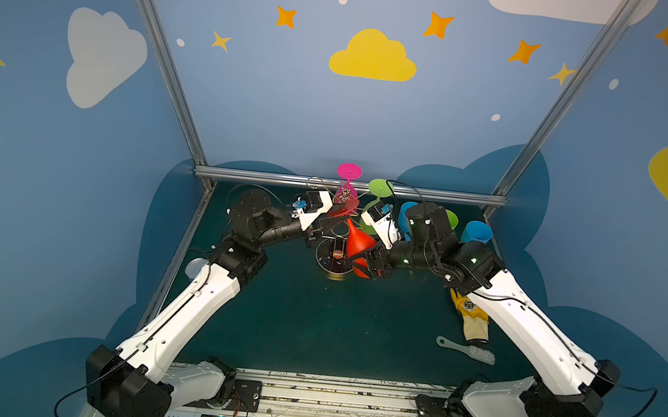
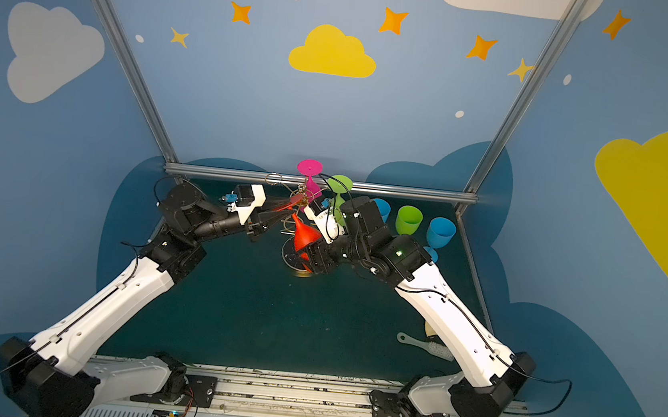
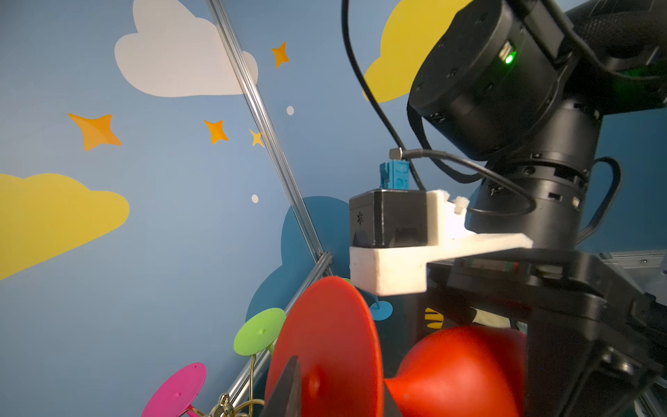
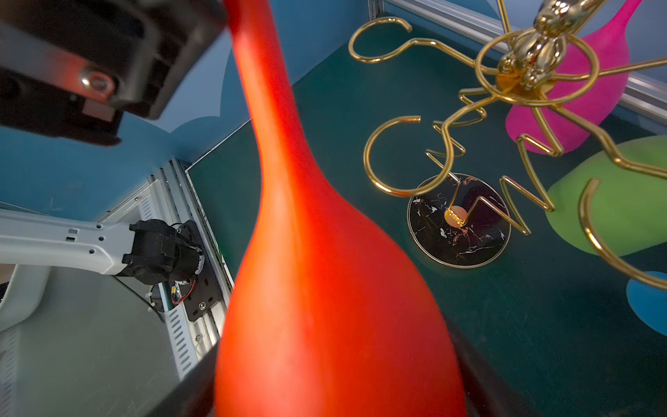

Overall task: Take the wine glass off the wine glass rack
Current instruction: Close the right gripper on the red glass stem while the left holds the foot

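Observation:
The red wine glass (image 1: 356, 241) hangs upside down and tilted beside the wine glass rack (image 1: 333, 259), a gold wire stand on a round dark base. My right gripper (image 4: 335, 397) is shut on its bowl (image 3: 462, 368). My left gripper (image 3: 339, 397) straddles its round foot (image 3: 325, 343). One finger (image 3: 288, 390) lies against the foot's face and the other is mostly hidden. In the right wrist view the red stem (image 4: 274, 126) passes left of the rack's open gold rings (image 4: 404, 155) and sits in none of them.
A pink glass (image 1: 349, 170) and a green glass (image 1: 380, 187) hang on the rack. Blue and green cups (image 2: 408, 221) stand at the back right. A yellow glove (image 1: 470, 318) and a brush (image 1: 469, 350) lie under the right arm.

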Available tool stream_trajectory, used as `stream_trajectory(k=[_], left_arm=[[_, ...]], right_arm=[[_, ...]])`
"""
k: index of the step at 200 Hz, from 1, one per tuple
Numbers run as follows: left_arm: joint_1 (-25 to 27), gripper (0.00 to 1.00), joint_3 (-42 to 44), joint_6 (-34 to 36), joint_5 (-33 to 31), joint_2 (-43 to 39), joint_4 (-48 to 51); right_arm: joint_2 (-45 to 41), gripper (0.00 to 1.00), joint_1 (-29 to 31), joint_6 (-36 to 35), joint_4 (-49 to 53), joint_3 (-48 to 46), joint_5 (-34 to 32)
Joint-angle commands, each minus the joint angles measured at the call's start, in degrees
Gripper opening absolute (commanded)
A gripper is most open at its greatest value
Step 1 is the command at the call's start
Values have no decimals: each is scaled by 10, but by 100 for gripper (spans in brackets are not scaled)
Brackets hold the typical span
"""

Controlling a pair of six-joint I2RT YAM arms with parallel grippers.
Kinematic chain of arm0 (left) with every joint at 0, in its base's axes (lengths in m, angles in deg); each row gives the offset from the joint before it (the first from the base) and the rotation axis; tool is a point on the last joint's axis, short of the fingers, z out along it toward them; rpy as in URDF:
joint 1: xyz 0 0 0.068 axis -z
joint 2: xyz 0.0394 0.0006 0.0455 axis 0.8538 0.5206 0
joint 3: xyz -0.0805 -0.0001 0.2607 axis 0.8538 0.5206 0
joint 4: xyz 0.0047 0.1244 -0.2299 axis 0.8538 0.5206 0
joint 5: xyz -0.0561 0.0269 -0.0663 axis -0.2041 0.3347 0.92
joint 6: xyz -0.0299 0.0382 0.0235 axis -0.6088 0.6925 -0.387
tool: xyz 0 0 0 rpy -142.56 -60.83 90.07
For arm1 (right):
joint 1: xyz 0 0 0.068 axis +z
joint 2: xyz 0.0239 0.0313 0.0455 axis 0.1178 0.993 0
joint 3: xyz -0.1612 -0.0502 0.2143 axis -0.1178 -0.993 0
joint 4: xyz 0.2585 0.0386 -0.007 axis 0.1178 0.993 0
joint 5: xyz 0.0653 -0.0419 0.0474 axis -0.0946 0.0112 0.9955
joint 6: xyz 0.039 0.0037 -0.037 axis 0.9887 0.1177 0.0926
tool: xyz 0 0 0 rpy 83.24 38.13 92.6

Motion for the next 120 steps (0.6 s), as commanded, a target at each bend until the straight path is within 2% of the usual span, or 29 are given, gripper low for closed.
stream_trajectory(k=[1, 17, 44, 76, 120], left_arm=[[1, 21, 6, -5, -15, -8, 3], [1, 15, 9, -6, -27, -9, 2], [1, 3, 10, -15, -60, -9, 2], [1, 3, 17, -44, -119, -15, -11], [0, 3, 21, -69, -176, -6, -9]], right_arm=[[5, 28, 12, -12, 8, 17, 8], [1, 34, 12, -9, 3, 14, 9], [-9, 55, 11, -7, -6, 8, 1], [-32, 74, 4, 1, -35, -9, -6], [-89, 82, -21, 29, -122, -58, 28]])
